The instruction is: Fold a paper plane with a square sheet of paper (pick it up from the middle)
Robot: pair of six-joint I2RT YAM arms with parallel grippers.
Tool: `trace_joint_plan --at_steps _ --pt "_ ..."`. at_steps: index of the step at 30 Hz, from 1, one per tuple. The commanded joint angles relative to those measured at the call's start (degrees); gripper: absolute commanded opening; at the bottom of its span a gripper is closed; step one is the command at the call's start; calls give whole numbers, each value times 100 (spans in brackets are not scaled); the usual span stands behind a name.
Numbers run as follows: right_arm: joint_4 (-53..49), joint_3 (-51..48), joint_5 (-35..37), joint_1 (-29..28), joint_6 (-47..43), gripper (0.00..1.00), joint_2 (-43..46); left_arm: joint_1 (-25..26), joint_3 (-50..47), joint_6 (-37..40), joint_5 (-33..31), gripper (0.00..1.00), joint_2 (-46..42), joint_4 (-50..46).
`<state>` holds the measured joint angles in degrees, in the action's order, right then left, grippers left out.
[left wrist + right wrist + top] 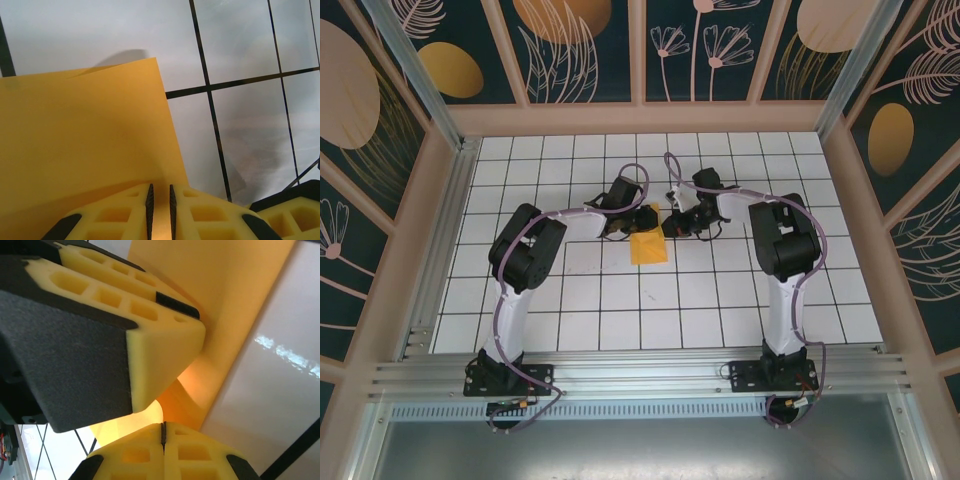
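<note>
Sheet (648, 247) mid-table, between both grippers; one corner raised off table (740, 300), shadow beneath it. Left gripper (160, 189): jaws nearly together with thin slit, sheet lying beneath, not nipped in it. Right gripper (163, 426): jaws tight together, sheet bowing out of seam, so likely clamped on it

Risks:
- opposed pulls tear thin paper
- weak nip lets edge slip, crease lands skewed
- bowed part buckles into stray fold
- left gripper sits just above right's tips, so collision likely on any inward move

Cage walls (880, 200) well apart, no obstacle

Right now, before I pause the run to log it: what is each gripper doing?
Left gripper: partly closed over the square sheet of paper.
Right gripper: closed, apparently pinching the same sheet.
</note>
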<state>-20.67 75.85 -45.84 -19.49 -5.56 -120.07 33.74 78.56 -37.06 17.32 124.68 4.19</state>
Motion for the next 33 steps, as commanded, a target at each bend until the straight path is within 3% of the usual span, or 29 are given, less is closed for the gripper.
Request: trace_joint_plan --at_steps 1,20,33 --pt "-149 147 -240 20 -210 1 -156 -10 195 215 -48 21 190 -261" --pt "-110 224 -102 30 -198 1 -263 -16 351 365 -63 22 127 -302" --pt "-142 251 -26 23 -163 1 -285 -72 214 408 -862 23 -245 -400"
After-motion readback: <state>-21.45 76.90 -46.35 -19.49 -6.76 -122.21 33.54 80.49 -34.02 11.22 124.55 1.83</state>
